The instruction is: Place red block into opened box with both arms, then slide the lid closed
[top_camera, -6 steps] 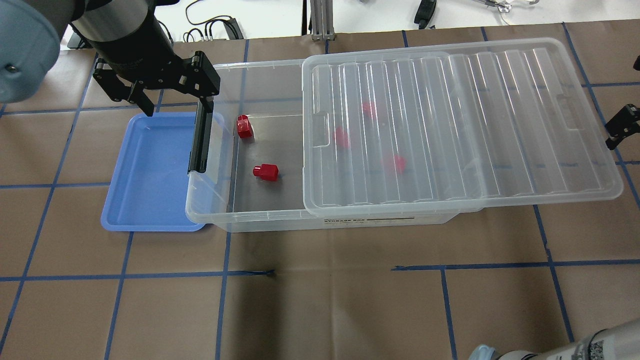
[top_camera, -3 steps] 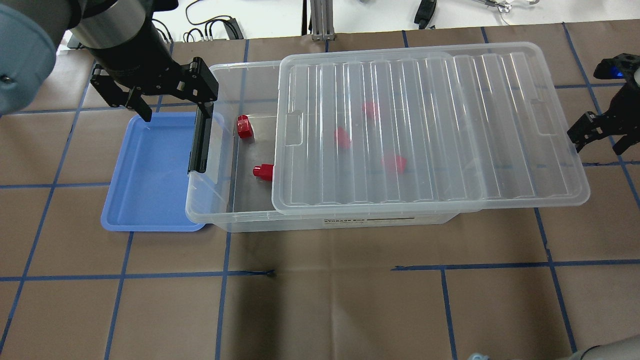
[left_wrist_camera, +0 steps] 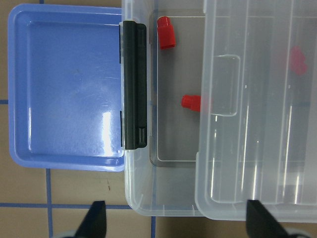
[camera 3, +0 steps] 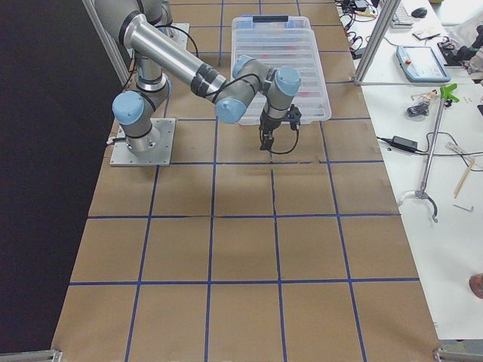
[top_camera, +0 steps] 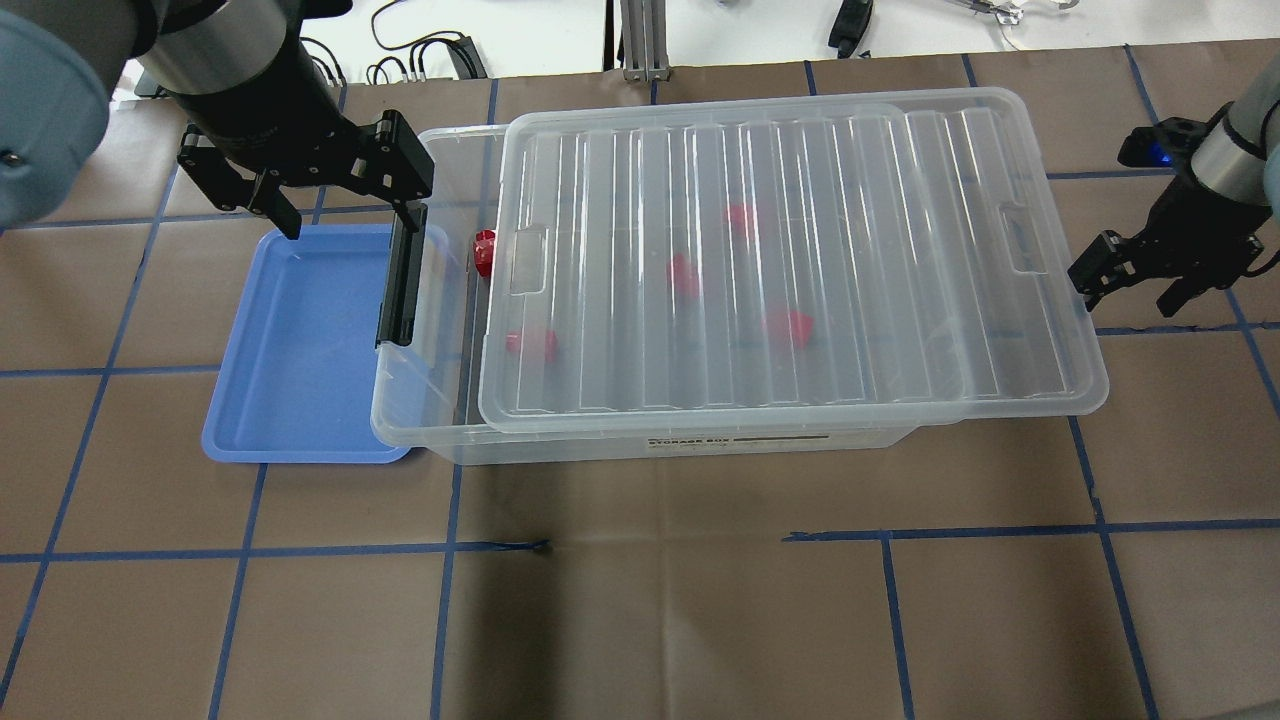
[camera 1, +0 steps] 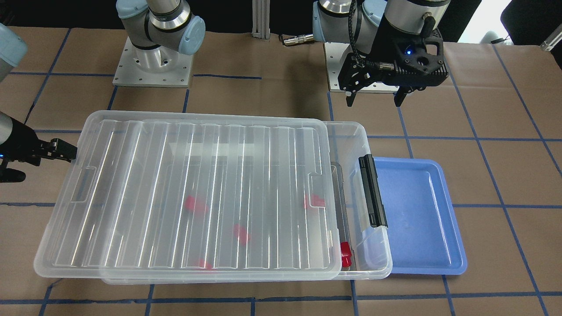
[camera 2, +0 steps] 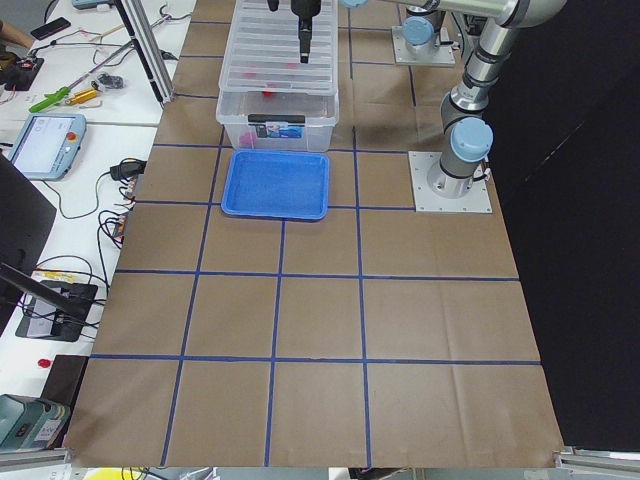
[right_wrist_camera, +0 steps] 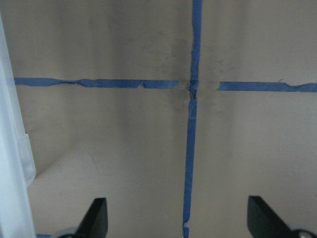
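The clear box (top_camera: pixel 420 400) lies across the table with its black latch bar (top_camera: pixel 400 285) at the left end. The ridged lid (top_camera: pixel 800 260) covers most of it, leaving a narrow gap at the latch end. One red block (top_camera: pixel 484 250) shows in that gap, and another red block (left_wrist_camera: pixel 190 101) sits half under the lid's edge. Several more show blurred through the lid. My left gripper (top_camera: pixel 345 215) hovers open above the latch end, holding nothing. My right gripper (top_camera: pixel 1135 285) is open at the lid's right short edge, one finger (camera 1: pixel 61 149) against it.
A blue tray (top_camera: pixel 300 340) lies against the box's latch end, partly under the box rim. Brown paper with blue tape lines covers the table. Cables and tools lie past the far edge (top_camera: pixel 420 55). Both arm bases (camera 1: pixel 151 66) stand on the near side of the box.
The lid has slid left over the box, covering one more red block. My right gripper came in from the right edge, following the lid. The left gripper barely moved.
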Robot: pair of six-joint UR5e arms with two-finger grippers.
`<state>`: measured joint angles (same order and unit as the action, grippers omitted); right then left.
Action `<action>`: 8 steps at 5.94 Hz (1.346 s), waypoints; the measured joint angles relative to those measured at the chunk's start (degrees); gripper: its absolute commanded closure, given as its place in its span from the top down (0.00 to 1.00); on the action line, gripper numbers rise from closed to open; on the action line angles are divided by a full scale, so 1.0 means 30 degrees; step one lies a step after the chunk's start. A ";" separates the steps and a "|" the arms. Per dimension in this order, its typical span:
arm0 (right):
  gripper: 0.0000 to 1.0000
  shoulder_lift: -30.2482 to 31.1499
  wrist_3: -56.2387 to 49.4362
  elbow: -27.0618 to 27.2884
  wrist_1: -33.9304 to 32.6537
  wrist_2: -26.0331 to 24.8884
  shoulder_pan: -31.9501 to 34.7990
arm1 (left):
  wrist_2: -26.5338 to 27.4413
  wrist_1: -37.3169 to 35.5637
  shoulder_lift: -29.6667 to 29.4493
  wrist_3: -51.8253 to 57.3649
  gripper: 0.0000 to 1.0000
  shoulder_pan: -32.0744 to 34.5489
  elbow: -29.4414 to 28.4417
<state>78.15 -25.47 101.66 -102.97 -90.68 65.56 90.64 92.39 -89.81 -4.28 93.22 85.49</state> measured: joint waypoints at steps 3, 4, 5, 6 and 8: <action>1.00 0.0205 0.1433 0.0153 -0.0005 0.0695 0.1491 | -0.0134 -0.0004 -0.0062 -0.0008 0.98 0.0008 -0.0061; 1.00 0.0305 0.1663 0.0154 0.0009 0.0970 0.1888 | -0.0148 -0.0005 -0.0076 -0.0008 0.98 0.0009 -0.0064; 1.00 0.0321 0.1729 0.0109 0.0006 0.1136 0.2341 | -0.0152 -0.0004 -0.0085 -0.0009 0.98 0.0009 -0.0074; 1.00 0.0364 0.1736 -0.0117 -0.0027 0.1074 0.2553 | -0.0153 -0.0004 -0.0105 -0.0009 0.98 0.0009 -0.0078; 1.00 0.0970 0.1750 -0.2568 0.0842 -0.0172 0.2652 | -0.0152 -0.0004 -0.0121 -0.0008 0.98 0.0009 -0.0077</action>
<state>81.06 -20.22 93.96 -100.44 -91.20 73.51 90.18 92.37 -90.17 -4.31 93.25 85.26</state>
